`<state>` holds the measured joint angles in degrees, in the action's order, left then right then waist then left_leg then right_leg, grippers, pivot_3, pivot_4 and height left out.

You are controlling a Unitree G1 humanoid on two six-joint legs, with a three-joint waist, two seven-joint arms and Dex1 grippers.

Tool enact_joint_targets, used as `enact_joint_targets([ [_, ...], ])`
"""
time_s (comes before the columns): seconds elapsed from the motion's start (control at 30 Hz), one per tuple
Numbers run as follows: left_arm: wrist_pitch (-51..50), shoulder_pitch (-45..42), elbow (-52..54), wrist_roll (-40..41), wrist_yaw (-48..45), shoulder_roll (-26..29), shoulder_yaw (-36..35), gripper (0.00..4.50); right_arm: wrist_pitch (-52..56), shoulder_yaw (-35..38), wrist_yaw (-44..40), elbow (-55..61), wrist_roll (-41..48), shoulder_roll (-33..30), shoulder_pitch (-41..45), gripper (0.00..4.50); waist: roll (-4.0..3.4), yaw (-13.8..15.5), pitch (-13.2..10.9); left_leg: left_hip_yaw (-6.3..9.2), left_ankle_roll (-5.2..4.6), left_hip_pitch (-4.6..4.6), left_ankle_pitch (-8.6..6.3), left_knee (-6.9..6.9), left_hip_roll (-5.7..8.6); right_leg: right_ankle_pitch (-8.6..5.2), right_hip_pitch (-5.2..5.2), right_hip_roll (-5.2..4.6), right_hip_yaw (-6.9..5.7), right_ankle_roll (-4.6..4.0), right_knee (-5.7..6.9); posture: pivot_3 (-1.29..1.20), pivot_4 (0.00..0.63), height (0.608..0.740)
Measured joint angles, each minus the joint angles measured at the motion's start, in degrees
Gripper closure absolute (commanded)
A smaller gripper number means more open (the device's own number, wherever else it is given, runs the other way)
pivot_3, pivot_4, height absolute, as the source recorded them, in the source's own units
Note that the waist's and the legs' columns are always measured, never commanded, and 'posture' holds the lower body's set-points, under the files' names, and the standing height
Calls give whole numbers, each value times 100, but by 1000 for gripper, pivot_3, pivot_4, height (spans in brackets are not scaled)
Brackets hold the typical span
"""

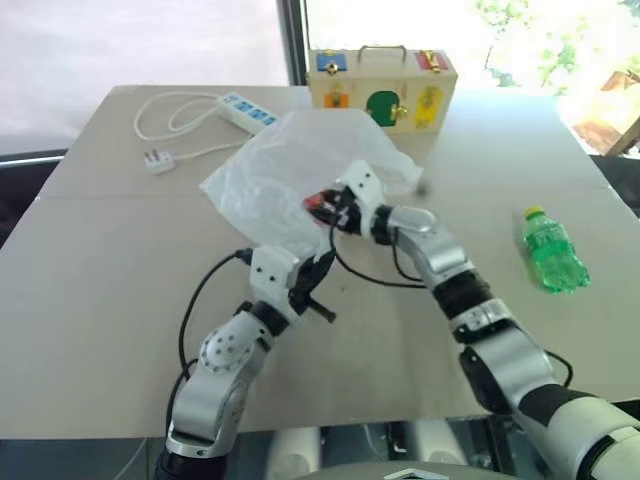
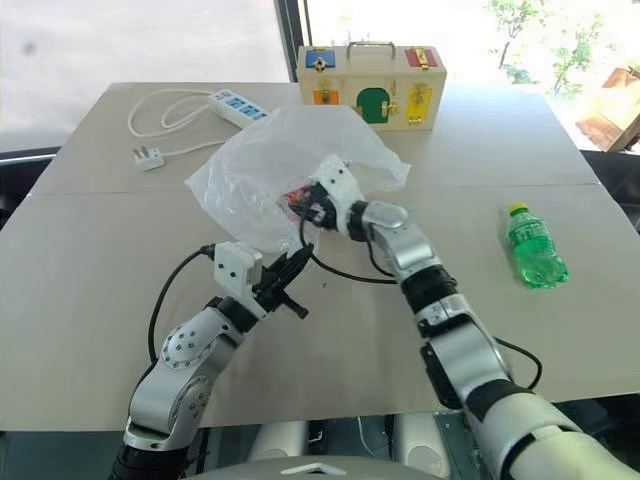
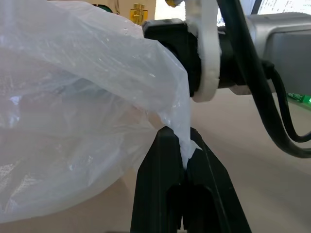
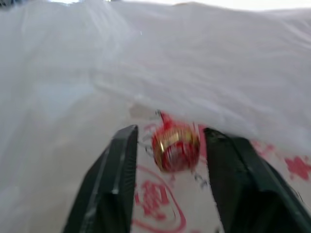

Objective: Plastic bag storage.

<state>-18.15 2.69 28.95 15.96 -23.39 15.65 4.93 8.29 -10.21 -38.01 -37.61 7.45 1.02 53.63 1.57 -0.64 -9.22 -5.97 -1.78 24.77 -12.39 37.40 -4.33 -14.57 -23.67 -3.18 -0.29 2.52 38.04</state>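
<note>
Pinching a twisted corner of the plastic bag point(image 1: 290, 170) in my left claw point(image 3: 187, 160), I'm spreading my right claw point(image 4: 167, 145) partway around a small red-wrapped candy at the bag's mouth. Storage is barely beginning: it's lying loose mid-table, unfolded.

Both arms are silver-grey metal with rounded joint housings and black bands at the joints. White wrist blocks carry each gripper: left gripper point(image 1: 318, 283), right gripper point(image 1: 322, 207), both with black fingers. Black cables loop loose from both wrists.
</note>
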Motion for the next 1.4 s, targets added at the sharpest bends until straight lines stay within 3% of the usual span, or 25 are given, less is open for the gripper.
enact_joint_targets([
  [0.07,0,-15,0,-1,5,11,-52,4500,-121,126,145,-69,-14,-18,41,84,0,4,0,0,0,0,0,0,2,0,1,-5,-2,0,-1,0,150,732],
  [0.1,0,-37,-1,-1,7,19,-68,4500,-167,156,201,-98,-35,-75,28,29,0,0,0,0,0,0,0,0,3,0,1,-6,-2,0,-1,0,150,732],
  [0.3,-8,-137,-41,15,2,21,-207,4500,-25,202,-251,813,-22,-997,-831,29,-1,-7,0,0,0,3,0,-2,4,0,0,-7,-1,0,0,0,150,732],
  [0.43,-33,-288,-131,167,-24,3,-293,4500,688,282,-1053,2298,266,-2262,-1419,29,-11,-1,-6,3,-2,3,-1,-3,4,0,0,-7,-2,0,-2,0,150,732],
  [0.53,-48,-366,-195,217,-145,97,-278,4500,1417,983,-1012,3146,353,-3483,-1462,29,-18,9,-10,2,-3,0,-1,-3,7,-1,2,-7,-2,0,-4,0,150,732],
  [0.7,-47,-445,-351,234,-294,178,-274,4500,2767,2195,-490,4074,386,-4709,-1954,29,-16,20,-7,7,-3,0,-1,-9,6,-2,3,-5,-2,-2,-10,0,150,732],
  [0.87,-48,-533,-583,230,-392,190,-253,4500,4749,2968,197,5224,770,-4574,-2983,29,-24,-17,-2,19,-3,-6,-1,-6,6,-1,2,-3,15,1,-8,0,150,732],
  [1.03,-47,-571,-616,229,-419,166,-200,4500,6057,3411,719,5997,994,-4260,-3619,29,-28,7,1,27,-4,-4,-1,-4,8,-2,3,-4,14,2,-8,0,150,732],
  [1.4,-46,-571,-706,211,-403,146,-84,4500,6020,3347,1054,5777,1008,-4171,-4326,29,-31,1,5,32,-5,-4,-1,-2,9,-2,3,3,14,3,-8,0,150,732],
])
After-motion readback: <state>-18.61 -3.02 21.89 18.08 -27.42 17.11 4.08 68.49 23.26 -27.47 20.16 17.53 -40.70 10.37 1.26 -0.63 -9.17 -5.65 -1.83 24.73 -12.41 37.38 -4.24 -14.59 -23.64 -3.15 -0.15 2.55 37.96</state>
